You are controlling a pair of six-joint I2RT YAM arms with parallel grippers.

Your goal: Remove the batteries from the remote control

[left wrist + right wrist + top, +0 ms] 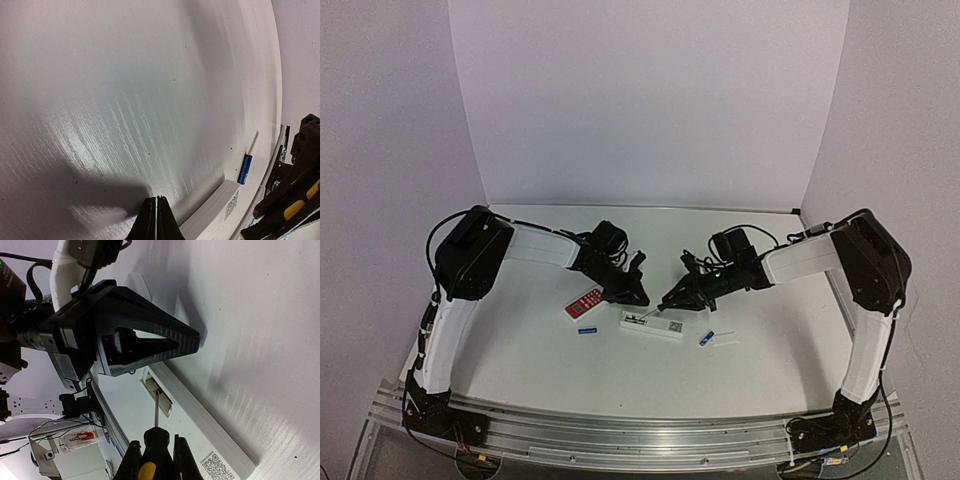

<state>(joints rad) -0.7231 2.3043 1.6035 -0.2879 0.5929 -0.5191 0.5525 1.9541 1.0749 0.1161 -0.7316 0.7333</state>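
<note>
The white remote control (652, 325) lies back up at the table's middle, its battery compartment (156, 390) open. My right gripper (672, 300) is shut on a black-and-yellow screwdriver (157, 440), whose tip sits in the compartment; no blue cell shows inside. My left gripper (638, 297) is shut and empty, with its tips (156, 201) on the table just beside the remote's far edge (215, 210). One blue battery (587, 329) lies left of the remote. The other (705, 339) lies right of it and also shows in the left wrist view (244, 169).
A shorter red-faced remote (583, 303) lies left of the white one, under my left arm. A small flat white cover piece (728, 340) lies by the right battery. White walls close the table at the back and sides.
</note>
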